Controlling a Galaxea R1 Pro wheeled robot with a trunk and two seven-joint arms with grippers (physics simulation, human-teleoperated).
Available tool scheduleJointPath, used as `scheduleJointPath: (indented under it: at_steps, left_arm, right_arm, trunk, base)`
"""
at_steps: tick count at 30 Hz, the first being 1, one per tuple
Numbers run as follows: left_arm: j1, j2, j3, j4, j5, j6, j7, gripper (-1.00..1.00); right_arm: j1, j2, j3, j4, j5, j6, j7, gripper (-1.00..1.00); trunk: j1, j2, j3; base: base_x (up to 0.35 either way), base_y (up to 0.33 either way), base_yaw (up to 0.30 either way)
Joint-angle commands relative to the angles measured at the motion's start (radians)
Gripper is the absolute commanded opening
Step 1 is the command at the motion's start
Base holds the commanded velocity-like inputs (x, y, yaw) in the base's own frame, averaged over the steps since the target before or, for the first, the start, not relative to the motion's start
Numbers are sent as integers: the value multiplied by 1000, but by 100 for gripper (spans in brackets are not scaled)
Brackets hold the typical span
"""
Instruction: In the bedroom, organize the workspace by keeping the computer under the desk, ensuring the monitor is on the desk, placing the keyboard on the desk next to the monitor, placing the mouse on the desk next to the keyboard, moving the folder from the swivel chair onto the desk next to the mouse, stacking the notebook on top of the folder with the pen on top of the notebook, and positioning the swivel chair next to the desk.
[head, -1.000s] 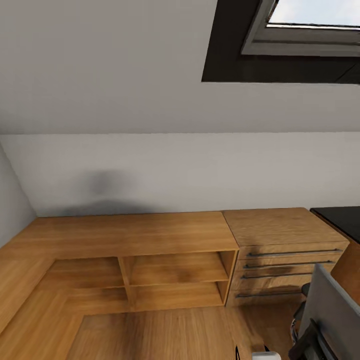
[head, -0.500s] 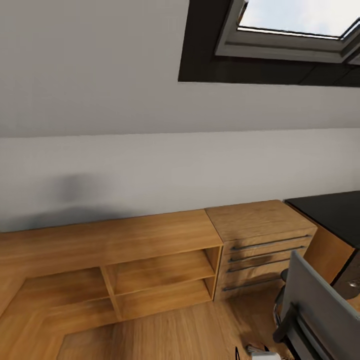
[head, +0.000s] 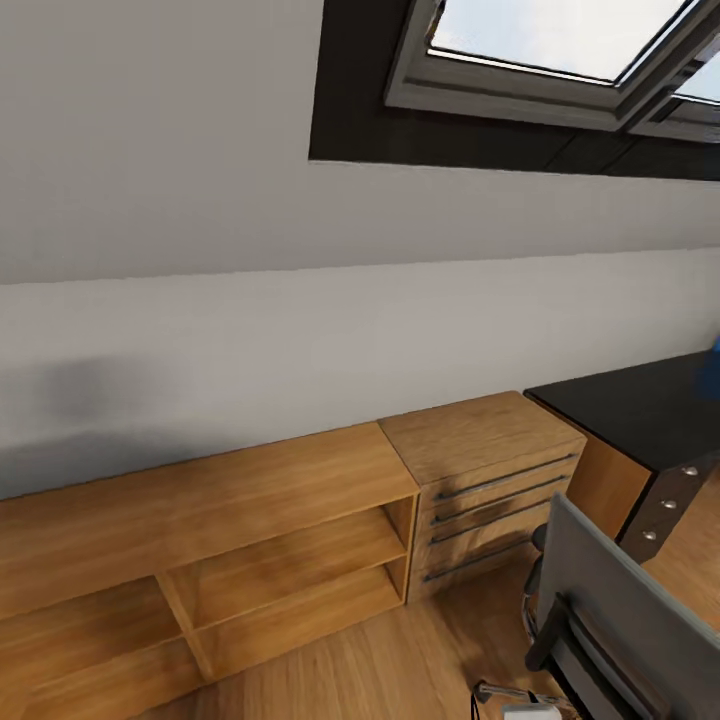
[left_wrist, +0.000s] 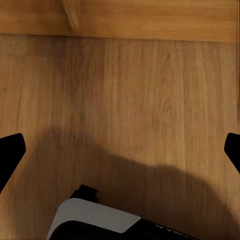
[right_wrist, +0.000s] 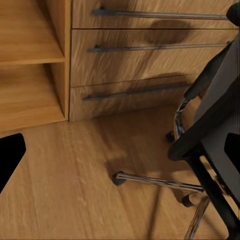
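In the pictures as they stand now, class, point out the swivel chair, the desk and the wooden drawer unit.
swivel chair (head: 625, 605): head view, on the grey back.
desk (head: 640, 405): head view, on the glossy black top.
wooden drawer unit (head: 480, 435): head view, on its light-wood top.

Left hand (left_wrist: 120, 150) spread above wood floor (left_wrist: 130, 90).

Both claws (left (left_wrist: 120, 150), right (right_wrist: 120, 150)) agape

Head view faces the wall; it shares the swivel chair (head: 625, 620) with the right wrist.
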Motion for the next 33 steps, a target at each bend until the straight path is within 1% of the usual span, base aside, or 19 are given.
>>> scheduleJointPath:
  at_steps: [1,9,16,26,33]
  left_arm:
    - [0,0,-6,0,5,-3,6,100]
    - [0,0,-6,1,5,-2,6,100]
    - [0,0,-7,19,5,-3,6,100]
    - [0,-1,-7,23,5,-4,6,100]
    - [0,-2,-7,23,5,-4,6,100]
  right_arm:
    - [-1,0,8,0,-1,0,-9,100]
    - [-1,0,8,0,-1,0,-9,100]
    - [-1,0,8,0,-1,0,-9,100]
    - [-1,0,8,0,-1,0,-9,100]
    - [-1,1,8,0,-1,1,-9,100]
  trunk:
    - [0,-1,-2]
    - [0,-1,-2]
    - [0,-1,-2]
    - [0,-1,-2]
    - [0,-1,-2]
  base:
    - [88,81,-292]
    - [22,35,-292]
    - [64,234,-292]
    - [13,51,-292]
    - [22,228,-292]
